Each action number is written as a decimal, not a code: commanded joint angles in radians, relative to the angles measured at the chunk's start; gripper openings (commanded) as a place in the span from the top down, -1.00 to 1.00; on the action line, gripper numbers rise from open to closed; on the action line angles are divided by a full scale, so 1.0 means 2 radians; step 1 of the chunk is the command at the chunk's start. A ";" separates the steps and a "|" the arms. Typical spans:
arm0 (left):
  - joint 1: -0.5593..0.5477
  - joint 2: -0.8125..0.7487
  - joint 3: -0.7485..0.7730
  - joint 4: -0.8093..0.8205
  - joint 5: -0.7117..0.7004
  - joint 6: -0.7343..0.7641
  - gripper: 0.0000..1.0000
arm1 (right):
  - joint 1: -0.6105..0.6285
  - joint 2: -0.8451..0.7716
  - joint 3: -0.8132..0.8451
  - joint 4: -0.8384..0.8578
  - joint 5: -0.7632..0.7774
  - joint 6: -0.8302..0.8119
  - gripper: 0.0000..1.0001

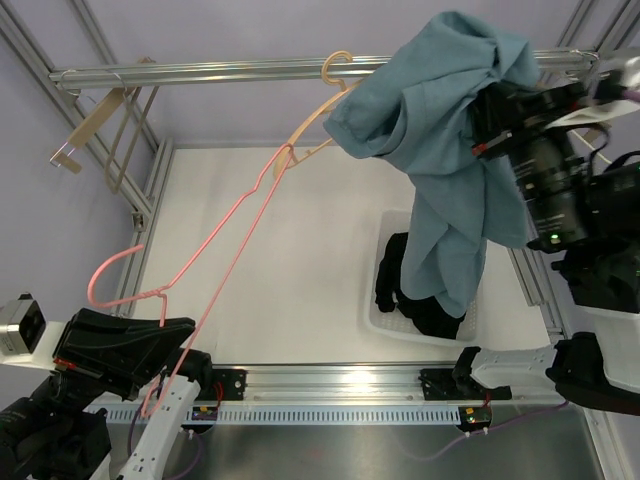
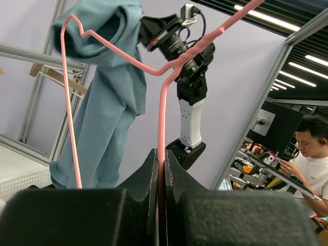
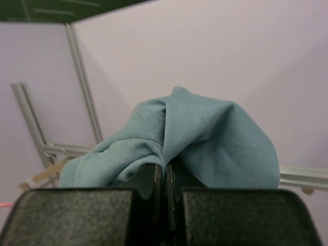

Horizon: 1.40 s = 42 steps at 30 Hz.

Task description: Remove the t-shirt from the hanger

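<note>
A teal t-shirt [image 1: 450, 130] hangs bunched high at the right, its lower part draping down toward a white basket. My right gripper [image 1: 488, 118] is shut on a fold of it; the right wrist view shows the shirt [image 3: 205, 138] pinched between the closed jaws [image 3: 165, 177]. A pink wire hanger [image 1: 235, 235] runs diagonally from a bare tip left of the shirt down to the lower left. My left gripper [image 1: 165, 350] is shut on the hanger's wire [image 2: 162, 118], which rises between the closed jaws [image 2: 162, 164]. The hanger's far end is out of the shirt [image 2: 102, 77].
A white basket [image 1: 385, 318] holding dark clothing [image 1: 395, 275] stands on the table at the right. A metal rail [image 1: 200, 72] crosses the back, carrying a wooden hanger [image 1: 95, 125] at left and a tan hook [image 1: 338, 66].
</note>
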 commanded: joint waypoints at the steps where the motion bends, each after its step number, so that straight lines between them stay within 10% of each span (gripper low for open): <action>1: -0.002 0.013 0.006 0.000 -0.007 0.013 1.00 | -0.015 -0.028 -0.108 0.057 0.054 -0.029 1.00; 14: -0.001 0.029 -0.005 0.000 -0.023 0.021 1.00 | -0.038 -0.274 -0.558 0.124 0.299 0.108 1.00; 25: -0.001 0.056 0.011 -0.049 -0.053 0.082 1.00 | -0.038 -0.227 -0.647 -0.289 0.340 0.605 1.00; 42: -0.001 0.091 -0.015 -0.121 -0.161 0.172 1.00 | -0.151 -0.105 -0.828 0.031 0.061 0.569 0.95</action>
